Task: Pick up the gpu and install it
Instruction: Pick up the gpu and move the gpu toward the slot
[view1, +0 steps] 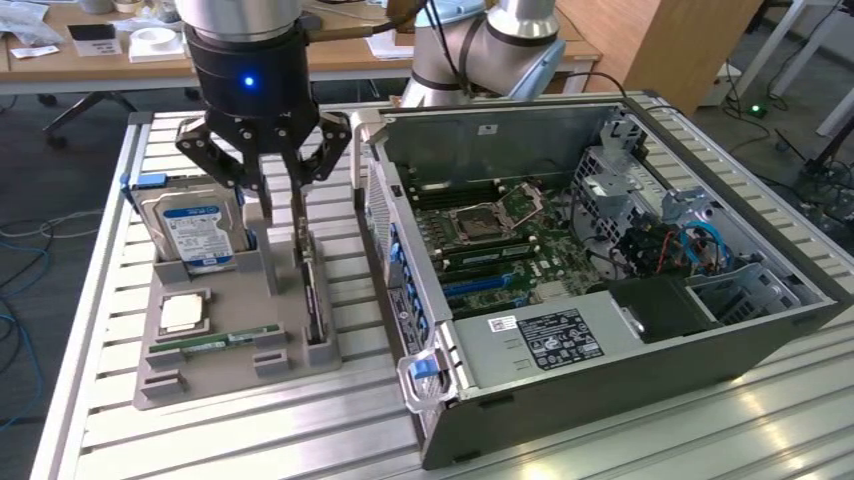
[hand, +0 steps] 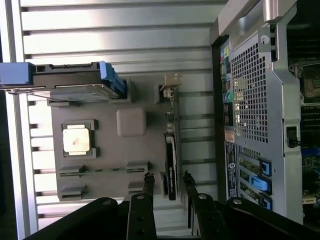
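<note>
At the near end of the grey holder (view1: 200, 378), a memory stick (view1: 220, 340) and a processor (view1: 183, 312) are seated. Beyond them the gpu (view1: 311, 295) is stood on edge in its slot, beside the open computer case (view1: 534, 400). The gripper (view1: 284, 215) is held above it, spread and gripping nothing. In the wrist view its fingertips (hand: 148, 182) are seen straddling the card without contact. Farther back, the label on the hard drive (view1: 198, 235) is illegible, as is the case's sticker (view1: 558, 335).

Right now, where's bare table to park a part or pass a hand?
Free: table slats nearest the exterior camera, in front of the grey holder, and the near corner beside the PC case. Crowded: the strip between holder and case, where the open gripper straddles the gpu.
</note>
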